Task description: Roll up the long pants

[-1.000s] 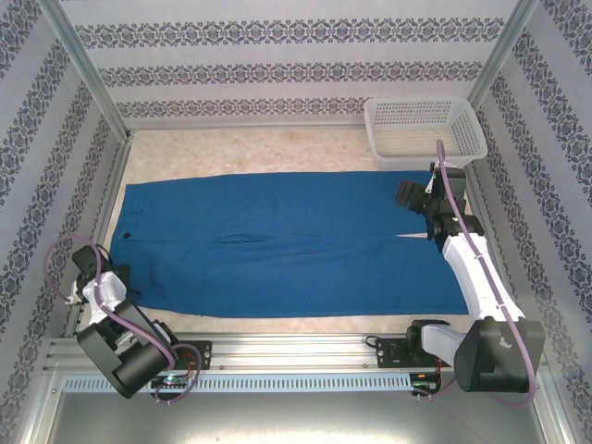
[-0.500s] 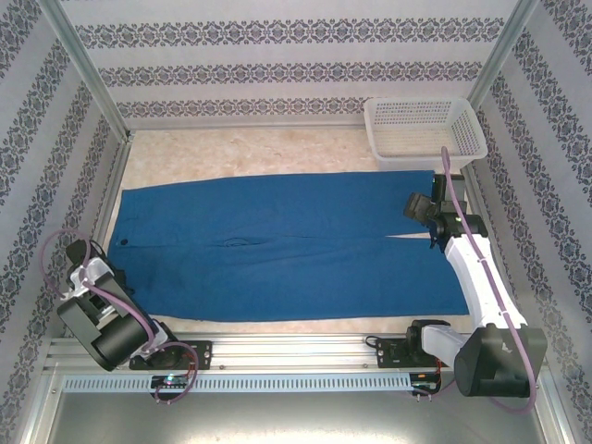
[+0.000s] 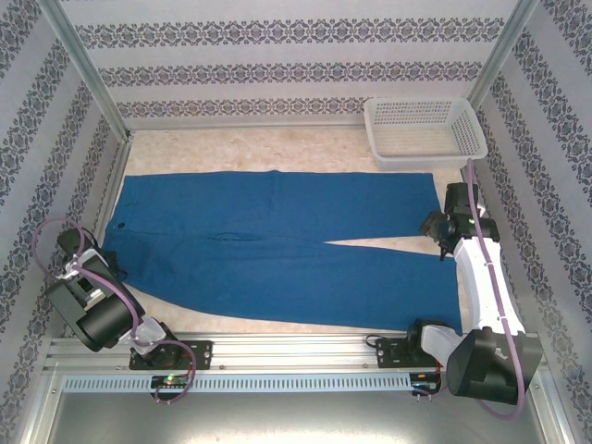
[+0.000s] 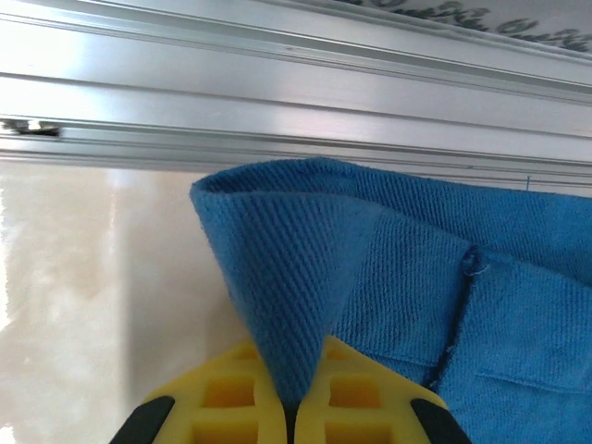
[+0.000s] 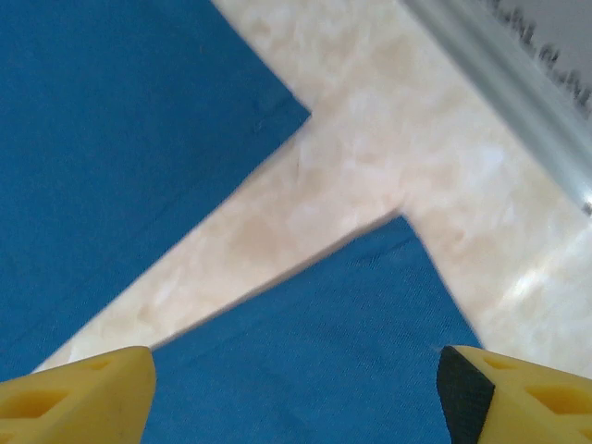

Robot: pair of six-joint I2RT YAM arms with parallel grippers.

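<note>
The long pants [image 3: 277, 240] lie spread flat across the table, waist at the left, the two legs parted by a narrow wedge at the right. My left gripper [image 3: 92, 262] sits at the near-left waist corner. In the left wrist view its yellow fingers [image 4: 231, 398] are shut on a raised fold of the blue waistband [image 4: 287, 268]. My right gripper [image 3: 433, 227] hovers open over the leg ends. Its fingertips [image 5: 102, 379] straddle the near leg's hem [image 5: 324, 342], with the far leg [image 5: 111, 139] beyond the gap.
A white mesh basket [image 3: 425, 129] stands at the back right, just beyond the far leg's end. Aluminium frame rails [image 4: 277, 102] run close along the left edge by the waist, and another rail [image 5: 518, 83] runs near the leg ends. Bare tabletop [image 3: 259, 153] lies behind the pants.
My left gripper has closed on the waist corner and drawn back to the left. The right gripper has slid right to the leg ends, and the gap between the legs has widened.
</note>
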